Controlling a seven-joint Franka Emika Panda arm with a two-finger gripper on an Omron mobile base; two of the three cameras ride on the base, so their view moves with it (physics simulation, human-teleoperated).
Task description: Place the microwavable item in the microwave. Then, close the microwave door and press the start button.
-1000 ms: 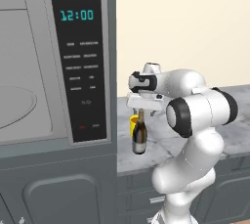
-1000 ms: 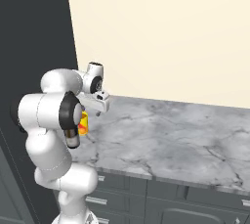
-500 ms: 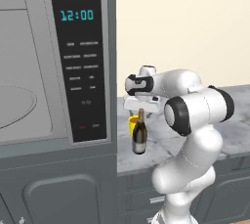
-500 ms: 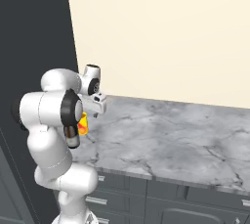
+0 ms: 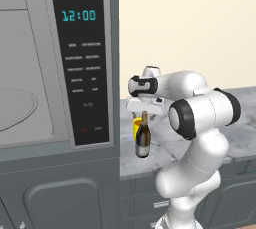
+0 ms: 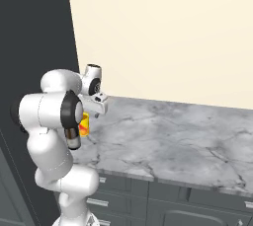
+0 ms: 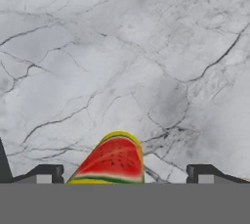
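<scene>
pincer (image 7: 122, 174) wide open above yellow cup (image 7: 111, 162) on marble counter (image 7: 122, 61).

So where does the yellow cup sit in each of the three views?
Left base view: yellow cup mid-frame, behind the wine bottle.
Right base view: cup left of centre, beside the arm.
Hand view: cup bottom centre, between the fingertips.
Shared landmark: marble counter.

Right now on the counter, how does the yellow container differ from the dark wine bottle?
The yellow container is short, wide and bright, with red marks on its side; the wine bottle is tall, slim and dark, with a pale label. In the left base view, the bottle stands nearer the camera and hides part of the container behind it. Both stand upright on the grey marble counter, close to the microwave.
</scene>
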